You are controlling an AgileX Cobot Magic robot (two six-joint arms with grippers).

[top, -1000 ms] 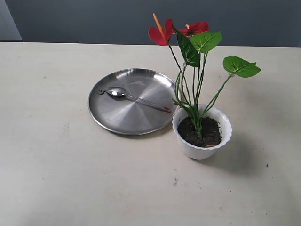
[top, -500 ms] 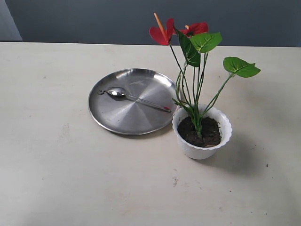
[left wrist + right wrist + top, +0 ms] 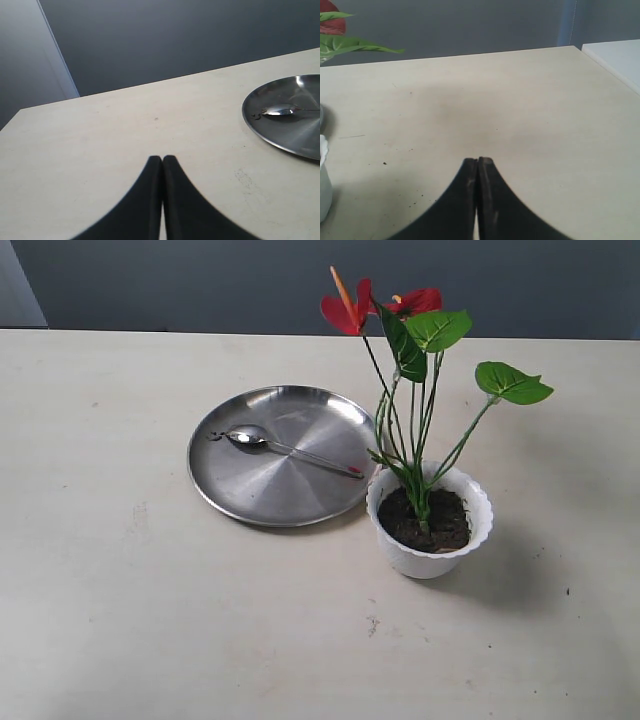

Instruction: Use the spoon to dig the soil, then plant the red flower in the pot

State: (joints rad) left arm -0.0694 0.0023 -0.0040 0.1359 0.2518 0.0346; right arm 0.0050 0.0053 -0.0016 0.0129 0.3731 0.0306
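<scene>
Exterior view shows the red flower planted in the pot and the spoon parked; each gripper (left, right) is closed, empty.

Round steel plate on beige table (dark wall behind).

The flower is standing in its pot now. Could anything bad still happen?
Maybe. The tall artificial red flower leans to one side above the small white scalloped pot, so a bump might tip both over. Dark crumbly soil sits well below the pot's rim and could spill. The slim steel spoon lies loose on the round steel plate and might slide off if the plate gets nudged.
</scene>
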